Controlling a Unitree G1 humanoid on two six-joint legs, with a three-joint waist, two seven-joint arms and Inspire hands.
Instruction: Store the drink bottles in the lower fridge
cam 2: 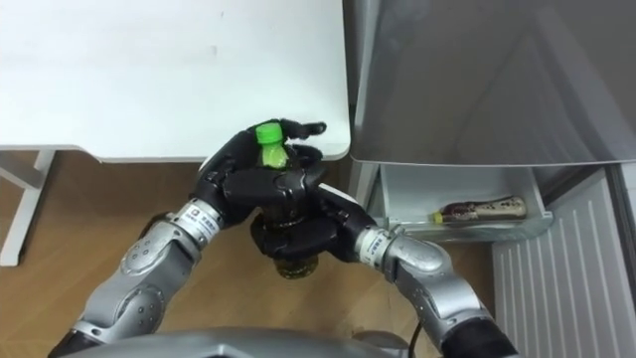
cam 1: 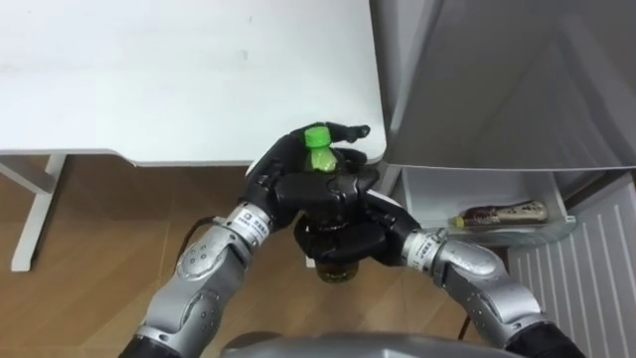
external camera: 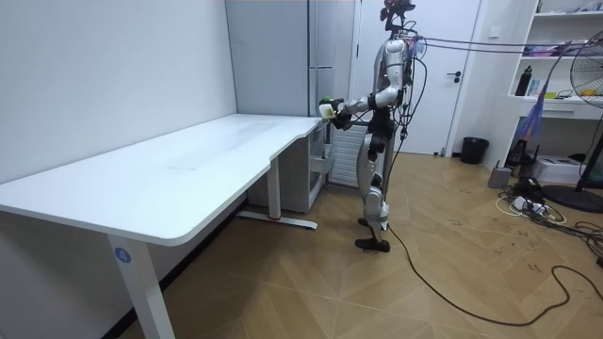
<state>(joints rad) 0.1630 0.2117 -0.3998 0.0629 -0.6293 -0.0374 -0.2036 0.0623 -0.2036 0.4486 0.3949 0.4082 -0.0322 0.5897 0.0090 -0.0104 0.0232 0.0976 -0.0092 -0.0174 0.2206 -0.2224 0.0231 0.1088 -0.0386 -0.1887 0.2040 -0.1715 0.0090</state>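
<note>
We grip a bottle upright just left of the fridge, left hand and right hand both curled round it; a second drink lies in its open lower compartment, ours not yet in.

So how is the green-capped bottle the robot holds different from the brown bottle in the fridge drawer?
The green-capped plastic bottle stands upright; the brown bottle lies on its side. The first is gripped by the left hand and right hand; the second rests free in the open fridge drawer. Both are drink bottles.
</note>
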